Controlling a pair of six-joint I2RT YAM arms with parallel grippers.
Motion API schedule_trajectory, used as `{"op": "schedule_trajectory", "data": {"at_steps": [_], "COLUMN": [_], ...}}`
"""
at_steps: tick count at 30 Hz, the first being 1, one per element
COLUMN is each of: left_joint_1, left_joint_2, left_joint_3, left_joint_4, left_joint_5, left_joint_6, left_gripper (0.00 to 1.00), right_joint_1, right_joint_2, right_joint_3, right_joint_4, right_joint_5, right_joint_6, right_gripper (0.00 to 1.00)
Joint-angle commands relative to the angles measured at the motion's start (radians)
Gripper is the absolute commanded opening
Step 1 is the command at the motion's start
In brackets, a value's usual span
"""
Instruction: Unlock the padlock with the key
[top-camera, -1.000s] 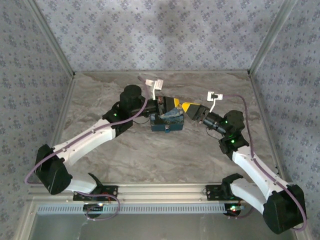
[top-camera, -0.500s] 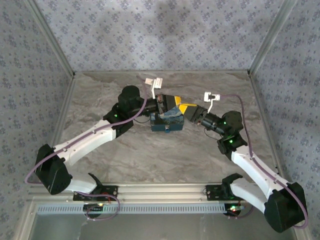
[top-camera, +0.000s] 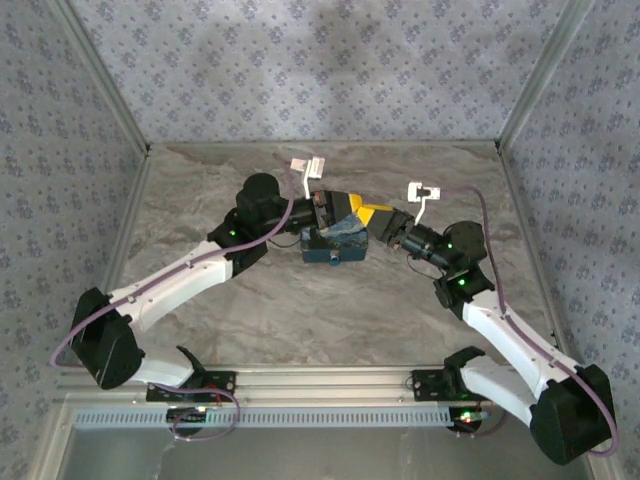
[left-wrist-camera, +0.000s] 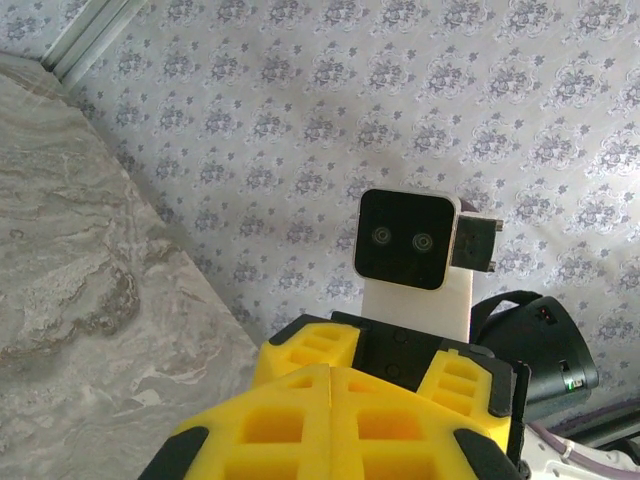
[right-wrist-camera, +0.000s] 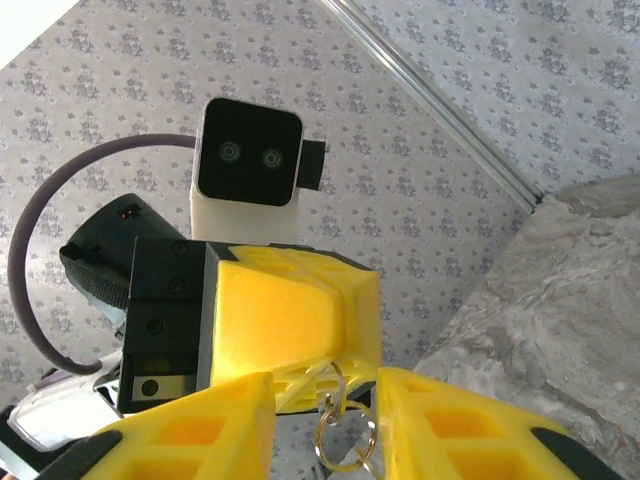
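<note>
Top external shows me the left gripper (top-camera: 350, 207) and the right gripper (top-camera: 372, 215) meeting tip to tip just above the far edge of the blue-and-yellow tin (top-camera: 333, 247). My left fingers are pressed fully together, and a metal ring (right-wrist-camera: 345, 440) dangles from their tips. My right fingers stand apart on either side of that ring, gripping nothing. Where the padlock sits, I cannot tell.
</note>
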Motion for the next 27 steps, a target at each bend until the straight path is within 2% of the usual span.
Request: {"op": "schedule_trajectory", "data": {"at_steps": [1, 3, 7, 15, 21, 26, 27], "left_joint_1": [-0.009, -0.01, -0.01, -0.009, -0.009, -0.007, -0.005], "left_joint_2": [-0.02, -0.019, -0.022, -0.04, -0.056, -0.083, -0.091], "left_joint_3": [0.0, 0.0, -0.001, -0.009, -0.018, -0.021, -0.021], "left_joint_4": [0.064, 0.065, 0.07, 0.068, 0.051, 0.02, 0.007], "left_joint_5": [0.025, 0.025, 0.025, 0.025, 0.014, -0.009, -0.018], "left_joint_6": [-0.013, -0.015, -0.017, -0.01, 0.006, 0.027, 0.036], "left_gripper": [0.0, 0.0, 0.0, 0.0, 0.0, 0.38, 0.43], "right_joint_1": [0.013, 0.015, 0.016, 0.009, -0.003, -0.011, -0.012], "right_joint_2": [0.005, 0.009, 0.01, -0.01, -0.049, -0.068, -0.07], "right_joint_3": [0.043, 0.045, 0.044, 0.039, 0.05, 0.057, 0.057], "right_joint_4": [0.029, 0.027, 0.014, -0.011, -0.087, -0.15, -0.159], "right_joint_5": [-0.005, -0.007, 0.003, 0.015, 0.016, -0.009, -0.014], "right_joint_6": [-0.012, -0.016, -0.021, -0.045, -0.102, -0.14, -0.146], "right_gripper": [0.31, 0.23, 0.19, 0.0, 0.0, 0.0, 0.0]}}
